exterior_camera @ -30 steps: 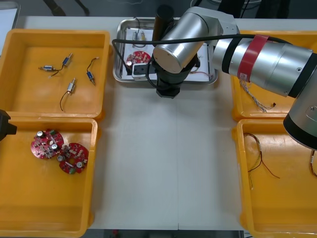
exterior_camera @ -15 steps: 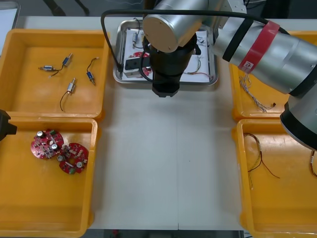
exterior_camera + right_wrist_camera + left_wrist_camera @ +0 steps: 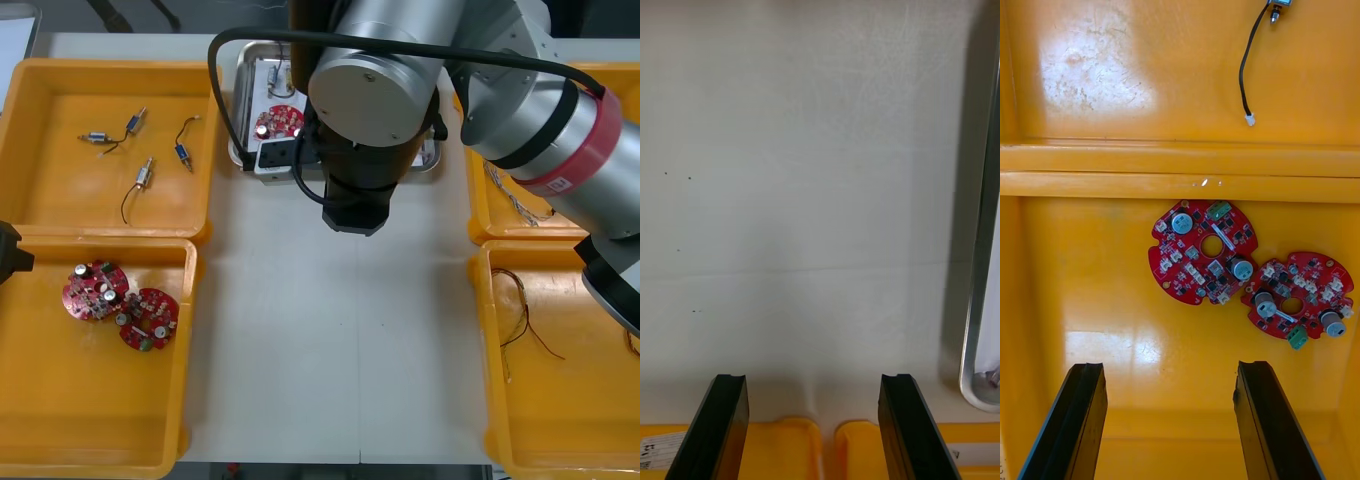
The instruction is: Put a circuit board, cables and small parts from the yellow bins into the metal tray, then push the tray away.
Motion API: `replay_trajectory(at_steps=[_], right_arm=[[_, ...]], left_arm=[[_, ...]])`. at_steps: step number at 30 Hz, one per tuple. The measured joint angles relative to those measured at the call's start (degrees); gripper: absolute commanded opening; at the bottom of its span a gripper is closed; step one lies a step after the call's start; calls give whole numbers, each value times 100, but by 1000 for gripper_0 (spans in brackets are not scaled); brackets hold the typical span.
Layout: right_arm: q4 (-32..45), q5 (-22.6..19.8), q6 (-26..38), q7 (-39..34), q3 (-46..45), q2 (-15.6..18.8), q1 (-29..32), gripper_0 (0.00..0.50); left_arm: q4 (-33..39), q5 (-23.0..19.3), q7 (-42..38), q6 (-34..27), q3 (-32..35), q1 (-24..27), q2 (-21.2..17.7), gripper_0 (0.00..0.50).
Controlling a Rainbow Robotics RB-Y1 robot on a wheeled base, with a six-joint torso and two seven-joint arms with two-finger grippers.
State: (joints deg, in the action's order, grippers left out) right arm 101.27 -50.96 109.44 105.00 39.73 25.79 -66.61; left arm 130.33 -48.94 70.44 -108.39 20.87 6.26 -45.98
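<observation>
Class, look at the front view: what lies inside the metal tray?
A round red circuit board lies on the white lining of the metal tray, near its left wall. The right arm covers the rest, hiding any other contents.

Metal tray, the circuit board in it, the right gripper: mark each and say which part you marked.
Metal tray (image 3: 974, 330): right wrist view, on its shiny rim.
Circuit board (image 3: 280, 121): front view, middle of the red board.
Right gripper (image 3: 812, 379): right wrist view, midway between its open fingertips.

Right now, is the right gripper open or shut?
Open. The right gripper hovers over the table by the metal tray, fingers apart, nothing between them.
</observation>
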Motion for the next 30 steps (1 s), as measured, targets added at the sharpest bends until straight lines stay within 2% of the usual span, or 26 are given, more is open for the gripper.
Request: replay_trajectory(at_steps=[4, 8, 18, 25, 30], right_arm=[[652, -1, 21, -507, -429, 117, 379, 500], [1281, -23, 31, -687, -828, 316, 738, 500], [2602, -450, 37, -1698, -2046, 1039, 2075, 500], [3117, -468, 38, -2461, -2809, 1578, 2844, 500], [3134, -496, 38, -2599, -3492, 1805, 3333, 500]], left_arm=[[1, 0, 0, 0, 0, 0, 0, 500], [1, 0, 0, 0, 0, 0, 0, 500], [3, 0, 0, 1, 0, 0, 0, 500], [4, 0, 0, 1, 0, 0, 0, 500], [4, 0, 0, 1, 0, -1, 1, 500]])
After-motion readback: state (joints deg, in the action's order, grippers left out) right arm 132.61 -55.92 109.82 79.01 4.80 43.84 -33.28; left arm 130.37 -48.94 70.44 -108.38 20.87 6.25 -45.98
